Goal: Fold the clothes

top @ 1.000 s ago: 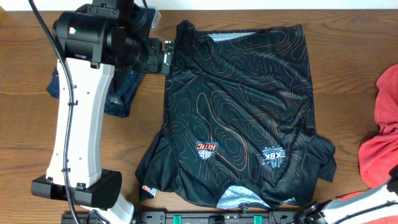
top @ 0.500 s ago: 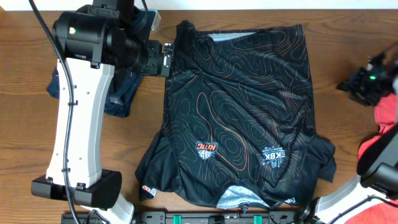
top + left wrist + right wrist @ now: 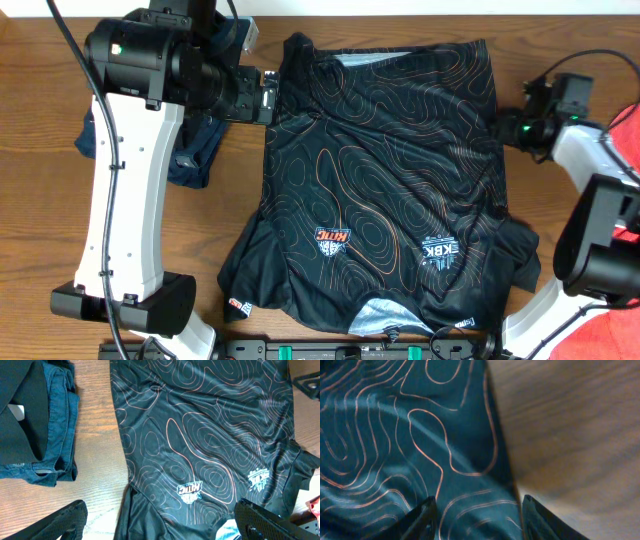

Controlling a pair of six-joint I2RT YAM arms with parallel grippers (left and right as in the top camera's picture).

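The clothes' black shirt (image 3: 385, 180) with orange contour lines lies spread flat mid-table, two logos near its front hem. My left gripper (image 3: 268, 96) hovers at its upper left edge. In the left wrist view the shirt (image 3: 210, 435) fills the centre and right, and the left gripper (image 3: 161, 525) is wide open above it, holding nothing. My right gripper (image 3: 508, 129) is at the shirt's right edge. Seen from the right wrist, that gripper (image 3: 480, 520) is open, with the shirt's edge (image 3: 445, 445) lying between its fingers (image 3: 422, 519).
A navy garment (image 3: 195, 150) lies left of the shirt under my left arm; it appears folded (image 3: 55, 425) in the left wrist view. Coral-red cloth (image 3: 612, 245) lies at the right edge. Bare wooden table (image 3: 570, 435) lies beside the shirt's right edge.
My right arm has come in from the right to the shirt's right edge, and its jaws have opened. The left arm and the shirt have stayed put.
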